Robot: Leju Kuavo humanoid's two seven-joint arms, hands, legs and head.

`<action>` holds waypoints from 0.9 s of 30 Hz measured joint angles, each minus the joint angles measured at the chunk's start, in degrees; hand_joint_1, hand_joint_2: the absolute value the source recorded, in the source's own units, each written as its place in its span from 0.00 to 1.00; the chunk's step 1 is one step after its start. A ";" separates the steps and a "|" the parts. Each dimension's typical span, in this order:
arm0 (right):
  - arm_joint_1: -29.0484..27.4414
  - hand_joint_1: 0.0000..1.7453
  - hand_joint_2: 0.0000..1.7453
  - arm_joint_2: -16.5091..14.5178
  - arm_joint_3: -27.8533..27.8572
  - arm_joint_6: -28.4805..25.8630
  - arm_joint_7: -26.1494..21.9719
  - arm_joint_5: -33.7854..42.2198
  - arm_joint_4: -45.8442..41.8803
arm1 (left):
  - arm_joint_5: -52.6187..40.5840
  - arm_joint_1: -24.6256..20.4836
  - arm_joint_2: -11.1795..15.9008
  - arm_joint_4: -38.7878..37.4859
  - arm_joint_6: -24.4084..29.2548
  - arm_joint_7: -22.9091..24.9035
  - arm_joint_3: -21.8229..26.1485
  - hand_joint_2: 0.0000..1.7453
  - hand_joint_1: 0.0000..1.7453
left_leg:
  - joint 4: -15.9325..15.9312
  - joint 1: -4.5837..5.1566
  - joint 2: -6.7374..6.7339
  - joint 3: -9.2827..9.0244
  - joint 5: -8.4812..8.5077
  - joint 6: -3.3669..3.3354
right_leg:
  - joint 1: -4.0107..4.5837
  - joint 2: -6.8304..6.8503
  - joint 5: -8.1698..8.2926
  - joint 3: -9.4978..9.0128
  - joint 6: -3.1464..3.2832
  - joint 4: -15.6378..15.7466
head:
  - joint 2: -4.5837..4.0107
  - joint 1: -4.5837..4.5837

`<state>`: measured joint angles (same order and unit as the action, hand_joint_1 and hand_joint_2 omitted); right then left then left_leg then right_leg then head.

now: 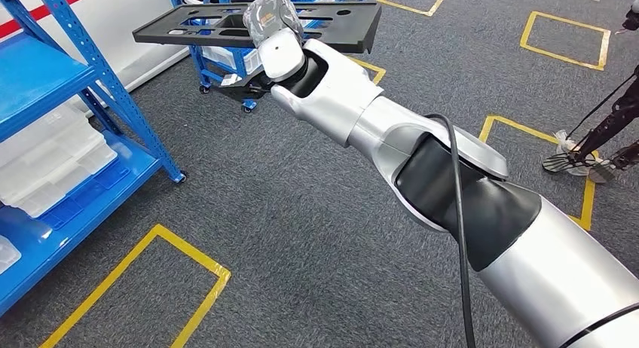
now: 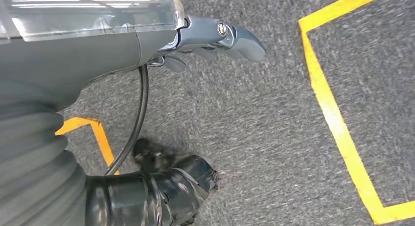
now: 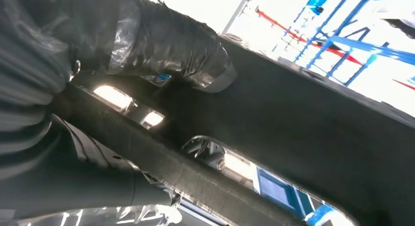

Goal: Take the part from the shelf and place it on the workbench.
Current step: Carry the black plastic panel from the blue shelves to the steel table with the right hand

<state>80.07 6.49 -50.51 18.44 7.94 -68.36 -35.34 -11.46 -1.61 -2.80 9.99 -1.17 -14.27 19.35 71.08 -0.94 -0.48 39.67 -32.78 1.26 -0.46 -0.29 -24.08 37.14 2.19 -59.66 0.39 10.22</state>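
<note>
Head view: the right arm reaches forward over the grey carpet [image 1: 286,212], and the right hand [image 1: 282,58] grips the part [image 1: 226,24] — a flat black plate with long slots, held level in the air above the floor. Clear plastic film wraps the hand where it meets the plate. The blue shelf [image 1: 53,122] stands well to the left of the part, with clear plastic boxes [image 1: 53,163] on its lower level. Behind the part sits a blue wheeled cart [image 1: 226,69]. Yellow tape rectangles [image 1: 565,35] mark the carpet on both sides of the part. Another robot's legs [image 1: 603,137] stand far to the right of it. No writing or brand mark can be read anywhere.

Left wrist view: the left hand [image 2: 215,37] hangs over the carpet with nothing in it; whether its fingers are spread or curled in I cannot tell. Yellow tape lines run on the floor beside it.

Right wrist view: the taped dark fingers [image 3: 166,45] of the right hand press on the part's black surface — its cut-out slots show light through them. Blue shelf uprights lie beyond the part's far edge.
</note>
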 joint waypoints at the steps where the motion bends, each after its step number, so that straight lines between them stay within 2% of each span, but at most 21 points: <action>1: -0.07 1.00 1.00 0.00 0.00 0.05 0.03 -0.01 -0.07 | -0.01 0.01 0.08 0.00 -0.01 -0.13 0.10 1.00 0.00 | 2.69 0.00 0.01 1.31 -0.64 0.04 | 0.06 -0.24 -0.02 -0.01 0.04 -0.05 | 0.00 0.01; 2: -0.12 1.00 1.00 0.00 0.01 0.10 0.08 -0.01 -0.13 | -0.02 0.01 0.14 0.00 -0.01 -0.22 0.21 1.00 0.00 | 3.49 0.00 0.01 1.81 -0.21 0.00 | 0.11 -0.48 -0.04 -0.01 0.06 -0.11 | 0.00 0.00; 3: -0.15 1.00 1.00 0.00 0.06 0.14 0.18 -0.01 -0.26 | -0.02 0.00 0.22 0.00 0.00 -0.27 0.30 1.00 0.00 | 1.99 0.00 0.03 1.25 1.28 -0.11 | 0.15 -0.73 -0.07 -0.03 0.07 -0.19 | 0.00 0.00; 5: -0.15 1.00 1.00 0.00 0.39 0.15 0.43 0.00 -0.64 | -0.05 -0.01 0.52 0.00 0.03 -0.28 0.42 1.00 0.00 | -5.35 0.05 0.37 -2.02 5.33 -0.62 | 0.24 -1.17 -0.14 -0.05 0.03 -0.34 | 0.00 0.01; 6: -0.14 1.00 1.00 0.00 0.66 0.15 0.56 -0.01 -0.81 | -0.11 -0.02 0.71 0.00 0.08 -0.22 0.44 1.00 0.00 | -8.82 0.12 0.59 -3.63 6.60 -0.89 | 0.33 -1.39 -0.15 0.01 -0.07 -0.42 | 0.00 0.01; 7: -0.16 1.00 1.00 0.01 0.94 0.14 0.66 -0.02 -0.93 | -0.25 -0.05 0.86 0.00 0.15 -0.09 0.45 1.00 0.00 | -11.11 0.23 0.77 -4.68 7.19 -1.12 | 0.38 -1.54 -0.08 0.15 -0.29 -0.44 | 0.00 0.01; 8: -0.22 1.00 1.00 0.04 1.18 0.11 0.72 -0.02 -0.99 | -0.42 -0.10 0.98 0.00 0.25 0.08 0.47 1.00 0.00 | -12.07 0.35 0.88 -5.10 7.16 -1.27 | 0.38 -1.65 0.04 0.30 -0.55 -0.39 | 0.00 0.01; 11: -0.47 1.00 1.00 0.25 1.85 0.07 0.73 0.01 -1.09 | -0.82 -0.19 1.06 0.00 0.55 0.58 0.57 1.00 0.00 | -13.05 0.18 0.55 -5.39 7.65 -1.85 | 0.34 -1.52 -0.10 0.66 -1.45 -0.56 | 0.00 0.02; 13: -0.44 1.00 1.00 0.42 2.60 0.08 0.69 0.04 -1.10 | -0.95 -0.19 1.06 0.00 0.63 0.75 0.70 1.00 0.00 | -13.71 -0.12 0.19 -5.60 8.14 -2.44 | 0.31 -0.89 -2.45 2.17 -1.94 -3.98 | 0.00 0.03; 15: -0.51 1.00 1.00 0.50 3.08 0.12 0.60 0.07 -1.08 | -1.01 -0.21 1.08 0.00 0.64 0.82 0.86 1.00 0.00 | -13.69 -0.06 -0.04 -5.56 8.20 -2.70 | 0.06 -0.44 -5.92 5.30 -2.28 -11.09 | 0.00 0.02; 16: -0.63 1.00 1.00 0.56 3.19 0.13 0.54 0.10 -1.06 | -1.01 -0.21 1.09 0.00 0.64 0.84 0.95 1.00 0.00 | -13.60 -0.06 -0.12 -5.54 8.18 -2.70 | -0.10 -0.36 -6.91 6.64 -2.43 -14.12 | 0.00 0.02; 17: -0.77 1.00 1.00 0.66 3.32 0.12 0.50 0.13 -1.04 | -1.03 -0.20 1.09 0.00 0.64 0.84 1.04 1.00 0.00 | -13.49 -0.06 -0.27 -5.52 8.12 -2.70 | -0.23 -0.25 -6.90 7.20 -2.54 -15.43 | 0.00 0.02; 18: -0.87 1.00 1.00 0.75 3.49 0.09 0.49 0.15 -1.03 | -1.06 -0.19 1.10 0.00 0.64 0.81 1.17 1.00 0.00 | -13.32 -0.07 -0.43 -5.51 8.02 -2.65 | -0.35 -0.06 -5.88 6.71 -2.58 -14.58 | 0.00 0.03; 20: -0.88 1.00 1.00 0.85 3.95 -0.07 0.48 0.22 -1.09 | -1.18 -0.16 1.10 0.00 0.61 0.68 1.49 1.00 0.00 | -12.85 -0.06 -0.90 -5.50 7.64 -2.42 | -0.29 1.33 -2.59 3.15 -2.40 -7.76 | 0.00 0.02; 22: -0.80 1.00 1.00 0.79 4.44 -0.33 0.48 0.32 -1.22 | -1.34 -0.12 1.10 0.00 0.56 0.45 1.78 1.00 0.00 | -12.31 0.20 -1.41 -5.38 7.23 -1.95 | 0.24 2.80 -0.95 0.37 -1.93 -2.04 | 0.00 0.01; 23: -0.81 1.00 1.00 0.75 4.68 -0.44 0.49 0.37 -1.27 | -1.43 -0.09 1.10 0.00 0.51 0.34 1.87 1.00 0.00 | -12.20 0.35 -1.74 -5.34 7.12 -1.69 | 0.49 3.03 -1.00 0.06 -1.66 -1.12 | 0.00 0.00; 25: -0.85 1.00 1.00 0.72 5.05 -0.54 0.51 0.42 -1.32 | -1.66 -0.08 1.10 0.00 0.37 0.19 1.94 1.00 0.00 | -12.26 0.41 -2.53 -5.33 7.02 -1.20 | 0.59 2.06 -0.72 0.20 -1.03 -0.84 | 0.00 0.00; 27: -0.80 1.00 1.00 0.69 5.38 -0.54 0.58 0.44 -1.32 | -1.84 -0.11 1.10 0.00 0.24 0.10 1.95 1.00 0.00 | -11.05 0.22 -2.10 -4.85 5.76 -0.68 | 0.41 1.13 -0.27 0.14 -0.27 -0.29 | 0.00 0.00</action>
<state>79.27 7.19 -45.13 17.90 8.52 -67.91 -36.66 -13.29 -1.71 -1.70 9.99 -0.93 -14.16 21.30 60.04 -0.73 -2.59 34.82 -27.02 0.57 -0.05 0.83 -24.35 37.28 1.92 -59.95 0.39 10.22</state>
